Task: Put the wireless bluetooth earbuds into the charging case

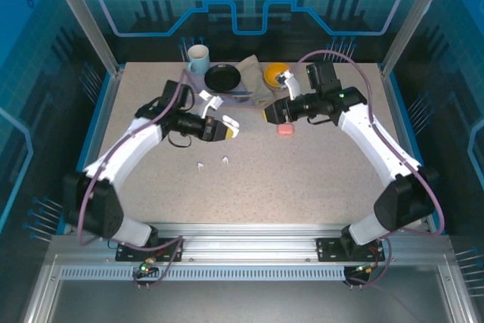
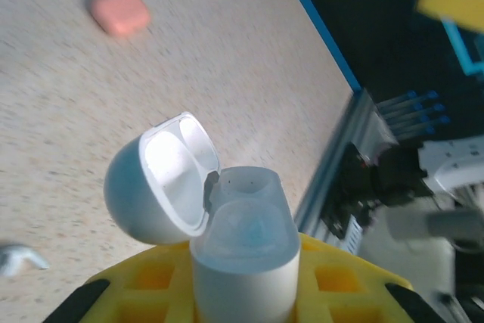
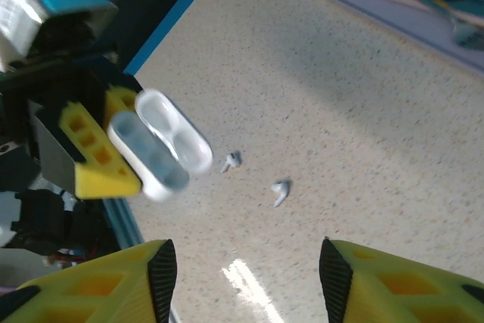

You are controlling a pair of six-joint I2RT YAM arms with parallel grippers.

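Left gripper clamps the open white case; right gripper hangs open, empty, beside pink case; mug, black bowl behind.

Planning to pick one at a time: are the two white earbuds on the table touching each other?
Apart. The right wrist view shows bare tabletop between one white earbud and the other white earbud.

Note the white case: glossy, smooth plastic. Your counter looks matt, speckled like stone; the pink case, matt plastic.
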